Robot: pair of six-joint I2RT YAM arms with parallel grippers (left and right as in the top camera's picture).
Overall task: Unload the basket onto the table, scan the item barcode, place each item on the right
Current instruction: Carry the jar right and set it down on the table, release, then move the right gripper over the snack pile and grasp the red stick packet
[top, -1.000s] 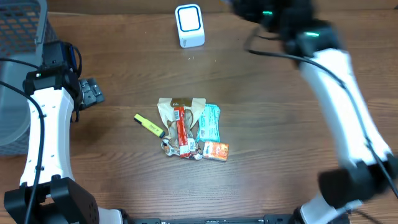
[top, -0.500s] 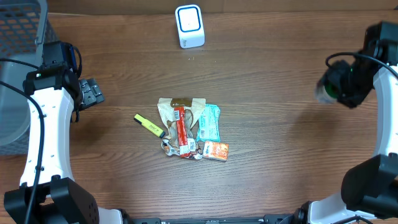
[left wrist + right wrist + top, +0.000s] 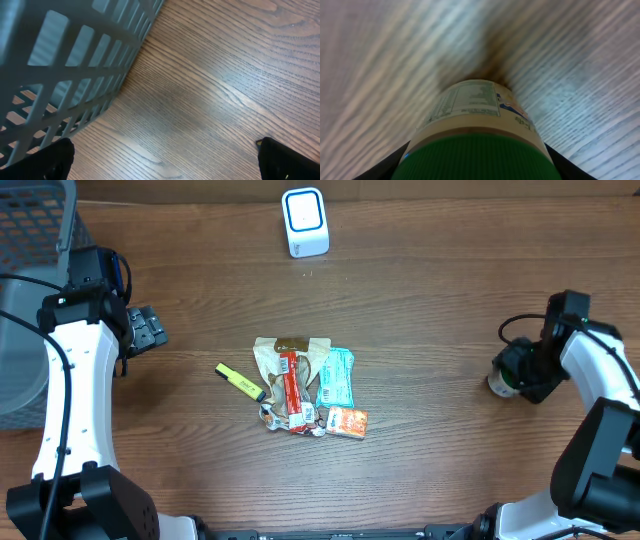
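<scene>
R gripper (image 3: 522, 370) pinches green-lidded jar (image 3: 499, 384) at 3 o'clock, far from scanner (image 3: 305, 222) at 12. Risk: grip near lid slips, or label faces away, so no read. L gripper (image 3: 148, 330) spread, 9 o'clock.

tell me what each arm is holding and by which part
The right jaws hold a jar by its green cap. The left jaws stand open, holding nothing.
</scene>
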